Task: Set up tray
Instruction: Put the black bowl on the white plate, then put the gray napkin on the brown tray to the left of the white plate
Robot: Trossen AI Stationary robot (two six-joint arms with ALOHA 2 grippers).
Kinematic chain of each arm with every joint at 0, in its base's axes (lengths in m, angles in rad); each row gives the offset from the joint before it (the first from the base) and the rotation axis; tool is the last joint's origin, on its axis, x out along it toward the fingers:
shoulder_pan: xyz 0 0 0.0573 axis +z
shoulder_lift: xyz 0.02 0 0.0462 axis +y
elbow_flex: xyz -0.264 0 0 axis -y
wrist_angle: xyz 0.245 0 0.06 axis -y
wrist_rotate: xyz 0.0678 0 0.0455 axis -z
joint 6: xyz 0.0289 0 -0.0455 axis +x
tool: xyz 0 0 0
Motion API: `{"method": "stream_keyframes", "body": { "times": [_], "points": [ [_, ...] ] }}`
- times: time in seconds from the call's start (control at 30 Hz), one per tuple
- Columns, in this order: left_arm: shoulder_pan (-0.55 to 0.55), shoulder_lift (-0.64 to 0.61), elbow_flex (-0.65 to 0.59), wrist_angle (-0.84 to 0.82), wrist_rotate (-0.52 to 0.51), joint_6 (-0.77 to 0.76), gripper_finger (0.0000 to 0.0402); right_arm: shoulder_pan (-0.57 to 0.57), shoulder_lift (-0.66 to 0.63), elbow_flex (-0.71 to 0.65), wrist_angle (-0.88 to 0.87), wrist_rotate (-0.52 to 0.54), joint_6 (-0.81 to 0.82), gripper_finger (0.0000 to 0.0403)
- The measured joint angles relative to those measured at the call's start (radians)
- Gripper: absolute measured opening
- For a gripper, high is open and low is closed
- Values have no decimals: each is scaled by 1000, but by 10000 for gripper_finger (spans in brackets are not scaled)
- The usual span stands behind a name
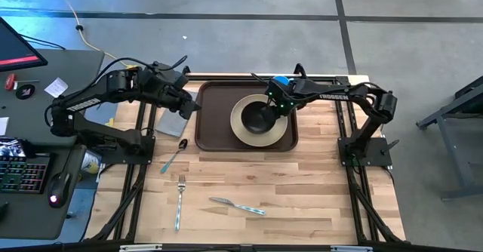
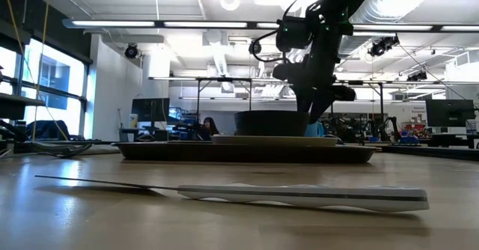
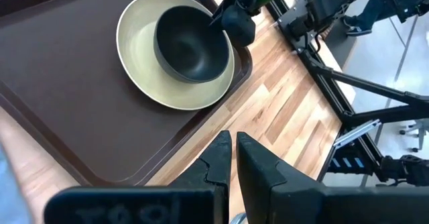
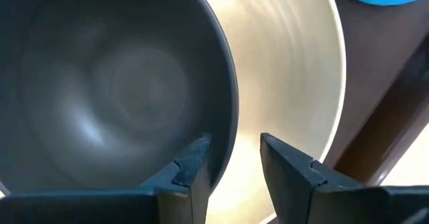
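Tray (image 1: 213,116) sits upper centre of the high view, one plate (image 1: 243,126) on it, one dark bowl (image 1: 259,116) on the plate. Right gripper (image 4: 233,158) at the bowl's rim, jaws apart, one finger inside, one outside. Left gripper (image 3: 234,155) at the tray's left edge, jaws nearly together, empty. Below the tray: one spoon (image 1: 174,155), one fork (image 1: 180,199), one knife (image 1: 236,205). One napkin (image 1: 171,122) left of the tray.

brown tray (image 1: 213,116), beige plate (image 1: 281,128), black bowl (image 1: 259,117)
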Motion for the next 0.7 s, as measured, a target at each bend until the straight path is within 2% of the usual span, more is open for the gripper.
{"method": "stream_keyframes", "body": {
  "times": [0.27,0.57,0.7],
  "points": [
    [0,0,0,0,-11,5,58,-6,-64,0,27,1,-5,119],
    [1,3,0,-9,-93,52,58,-20,-239,0,14,7,-9,119],
    [47,3,0,-60,-107,45,58,-11,-319,0,-12,6,-9,119]
  ]
}}
